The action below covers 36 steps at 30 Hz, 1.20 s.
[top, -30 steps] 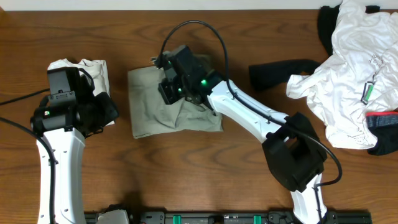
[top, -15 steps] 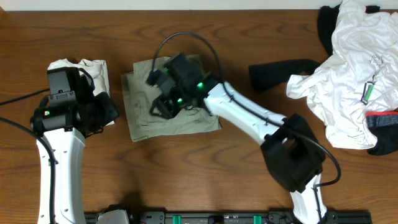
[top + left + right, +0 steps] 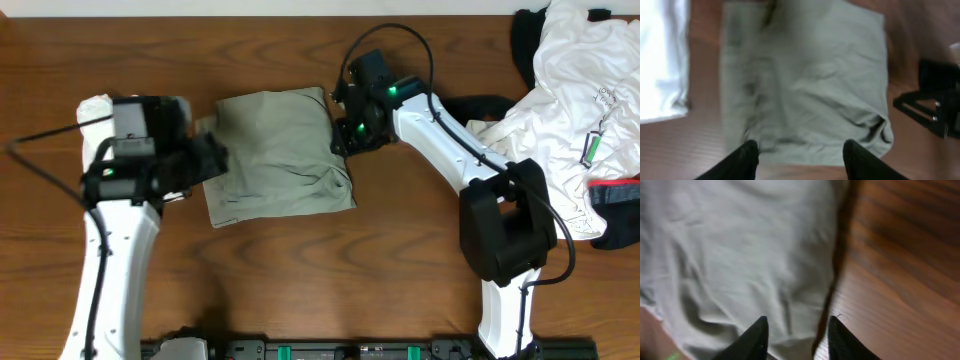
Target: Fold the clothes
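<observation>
A folded grey-green garment (image 3: 275, 150) lies flat on the wooden table at centre left. It fills the left wrist view (image 3: 805, 80) and the right wrist view (image 3: 740, 255). My left gripper (image 3: 212, 152) is open and empty at the garment's left edge; its fingertips (image 3: 801, 155) frame the near edge. My right gripper (image 3: 343, 135) is open and empty at the garment's right edge, fingers (image 3: 796, 330) over the cloth border. A folded white garment (image 3: 105, 108) lies at far left, partly hidden by my left arm.
A pile of white clothes (image 3: 570, 110) sits at the right edge, with dark garments (image 3: 455, 112) beside it and a red and dark item (image 3: 618, 195) below. Bare wood table (image 3: 300, 280) lies in front.
My right gripper has let go of the grey-green garment and drawn back from its middle to its right edge. The garment now lies flat. My left arm has moved right to its left edge.
</observation>
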Tool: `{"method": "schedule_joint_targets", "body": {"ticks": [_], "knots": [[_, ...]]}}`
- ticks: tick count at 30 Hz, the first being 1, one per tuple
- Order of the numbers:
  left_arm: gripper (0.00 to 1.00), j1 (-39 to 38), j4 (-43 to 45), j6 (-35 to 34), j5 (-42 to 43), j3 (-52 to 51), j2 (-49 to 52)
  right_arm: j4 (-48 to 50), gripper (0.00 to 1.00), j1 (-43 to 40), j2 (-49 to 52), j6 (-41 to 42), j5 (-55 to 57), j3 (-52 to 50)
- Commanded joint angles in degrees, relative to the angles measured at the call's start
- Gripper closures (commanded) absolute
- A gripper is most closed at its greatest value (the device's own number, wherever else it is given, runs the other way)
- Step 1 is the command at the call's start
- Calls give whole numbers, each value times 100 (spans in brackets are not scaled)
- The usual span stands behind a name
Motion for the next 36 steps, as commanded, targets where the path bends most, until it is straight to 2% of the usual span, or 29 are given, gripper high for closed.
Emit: {"method": "schedule_joint_targets", "body": {"ticks": [1,10,14,18,31,36], "knots": [[41,-74,223,197,-116,-94,562,-26,61,48,-175,-116,42,61],[40,-76,474,201,-116,-94,1982,-144,60,140,-173,-195,365,61],[41,-76,588,208,-151,-94,2076,-192,60,140,-173,-195,363,61],[40,-76,555,203,-743,-96,2107,-197,60,140,-173,-195,363,61],[40,-76,584,149,-756,-96,2872,-216,61,140,-173,-195,363,61],[42,-76,651,131,-365,-94,2927,-214,60,140,-173,-195,363,61]]}}
